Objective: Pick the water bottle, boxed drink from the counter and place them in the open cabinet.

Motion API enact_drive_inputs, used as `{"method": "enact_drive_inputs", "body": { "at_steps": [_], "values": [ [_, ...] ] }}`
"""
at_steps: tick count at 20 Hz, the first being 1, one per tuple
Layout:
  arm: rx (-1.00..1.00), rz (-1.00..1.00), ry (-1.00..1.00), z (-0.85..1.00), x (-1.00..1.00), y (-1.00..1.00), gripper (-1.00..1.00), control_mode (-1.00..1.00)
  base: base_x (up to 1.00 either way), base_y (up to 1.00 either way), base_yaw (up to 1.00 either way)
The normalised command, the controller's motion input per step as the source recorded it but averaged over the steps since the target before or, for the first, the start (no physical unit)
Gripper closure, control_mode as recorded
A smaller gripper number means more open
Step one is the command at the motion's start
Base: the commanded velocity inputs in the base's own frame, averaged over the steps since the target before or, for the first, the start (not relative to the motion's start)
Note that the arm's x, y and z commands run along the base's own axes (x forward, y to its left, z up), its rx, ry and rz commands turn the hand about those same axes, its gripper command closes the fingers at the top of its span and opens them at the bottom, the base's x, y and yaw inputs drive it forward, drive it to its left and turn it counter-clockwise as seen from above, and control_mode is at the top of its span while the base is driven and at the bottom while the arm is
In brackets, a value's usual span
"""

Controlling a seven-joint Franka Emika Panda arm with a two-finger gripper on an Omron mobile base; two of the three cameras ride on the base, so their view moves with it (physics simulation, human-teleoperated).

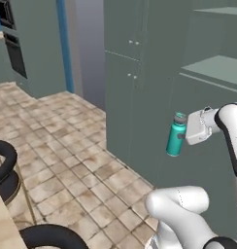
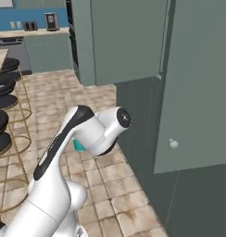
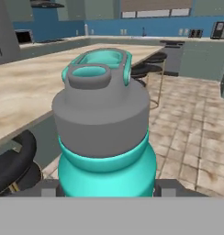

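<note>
Beside open cabinet (image 1: 212, 68); gripper (image 1: 184, 133) grips water bottle (image 1: 176, 136).

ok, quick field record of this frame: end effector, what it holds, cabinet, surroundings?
end effector: shut on the water bottle, held clear of the floor
bottle pose: nearly upright, slightly tilted, cap up
open cabinet: bare shelves up and to the right of the bottle, door swung out
bottle placed: not yet
floor: tan tiles
nearby: black stools, counter
</note>
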Motion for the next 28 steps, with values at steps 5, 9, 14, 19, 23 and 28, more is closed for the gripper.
{"method": "enact_drive_inputs", "body": {
  "at_steps": [5,9,14,19,23,28],
  "values": [
    [0.00,0.00,0.00,0.00,0.00,0.00,1.00,1.00,0.77,0.00,-0.16],
    [0.00,0.00,0.00,0.00,0.00,0.00,1.00,1.00,0.71,0.00,-0.21],
    [0.00,0.00,0.00,0.00,0.00,0.00,1.00,1.00,0.56,0.00,-0.33],
    [0.00,0.00,0.00,0.00,0.00,0.00,1.00,1.00,0.42,-0.16,-0.18],
    [0.00,0.00,0.00,0.00,0.00,0.00,1.00,1.00,0.36,-0.17,-0.20],
    [0.00,0.00,0.00,0.00,0.00,0.00,1.00,1.00,0.23,0.00,-0.64]
  ]
}}
